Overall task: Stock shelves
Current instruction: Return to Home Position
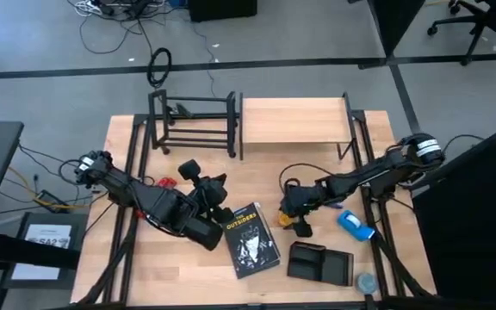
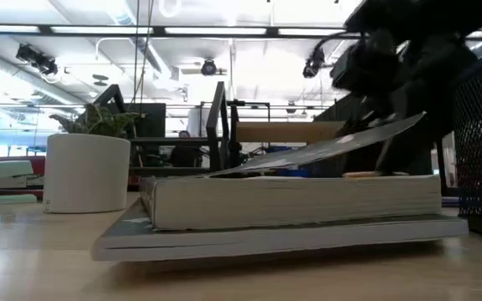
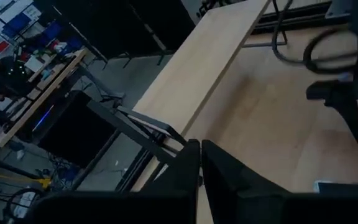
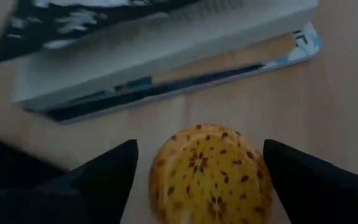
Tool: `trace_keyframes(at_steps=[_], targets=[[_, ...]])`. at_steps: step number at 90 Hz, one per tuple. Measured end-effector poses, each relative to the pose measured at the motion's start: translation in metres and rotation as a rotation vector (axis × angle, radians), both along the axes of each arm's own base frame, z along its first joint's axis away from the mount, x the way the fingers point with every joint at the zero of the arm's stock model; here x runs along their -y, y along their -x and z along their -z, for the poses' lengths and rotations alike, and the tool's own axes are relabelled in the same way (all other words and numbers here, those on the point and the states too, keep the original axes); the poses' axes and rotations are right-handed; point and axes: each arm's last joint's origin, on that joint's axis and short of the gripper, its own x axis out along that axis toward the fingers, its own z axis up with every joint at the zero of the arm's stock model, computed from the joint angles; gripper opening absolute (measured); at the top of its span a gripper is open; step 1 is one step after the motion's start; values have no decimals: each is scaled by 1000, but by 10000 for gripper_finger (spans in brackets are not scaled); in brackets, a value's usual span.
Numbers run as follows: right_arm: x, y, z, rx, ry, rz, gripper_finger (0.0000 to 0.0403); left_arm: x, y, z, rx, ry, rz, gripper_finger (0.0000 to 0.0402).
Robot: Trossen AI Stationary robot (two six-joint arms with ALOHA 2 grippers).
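The tabletop (image 1: pixel 265 185) carried everything. Along its far edge stood the two shelves side by side: the black tube-frame rack (image 1: pixel 192 120) and, just beside it, the wood plank shelf (image 1: pixel 295 120). The stock lay on the tabletop in front of them, not on them.

The left arm reached in from its side towards the middle. Its gripper (image 3: pixel 199 149) had its jaws together, holding nothing that we could see. The right arm stretched in from the opposite side, and its gripper (image 4: pixel 199 149) hung low over the yellow candle (image 4: pixel 210 174). Its jaws were apart, one finger on either side of the candle with a gap showing at each.

A paperback book (image 1: pixel 252 239) lay between the two arms, near the candle, with the black mesh tray (image 1: pixel 321 263) beside it at the near edge. A blue item (image 1: pixel 356 226) lay just past the right gripper.

We judged the step to be a retreat of both arms. The right arm would do best to rise straight up first, with its jaws wide so that neither finger dragged or tipped the candle. Only then should it swing back, clear of the blue item. The left arm should lift before retracting, to pass above the potted plant.
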Motion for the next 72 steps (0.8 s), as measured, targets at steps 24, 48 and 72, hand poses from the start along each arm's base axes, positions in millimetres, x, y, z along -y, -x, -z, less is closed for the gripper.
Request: trace_keyframes(at_steps=[24,48,72], targets=[[13,49,-73,175,-36,94,312,7,-5,-4,-13,186,105,0],[43,119,-128,438,-31,250,306,-15,25,-37,35,219,219,0],[64,166,-140,549,-78,325,306,-67,61,-22,325,428,540,0]])
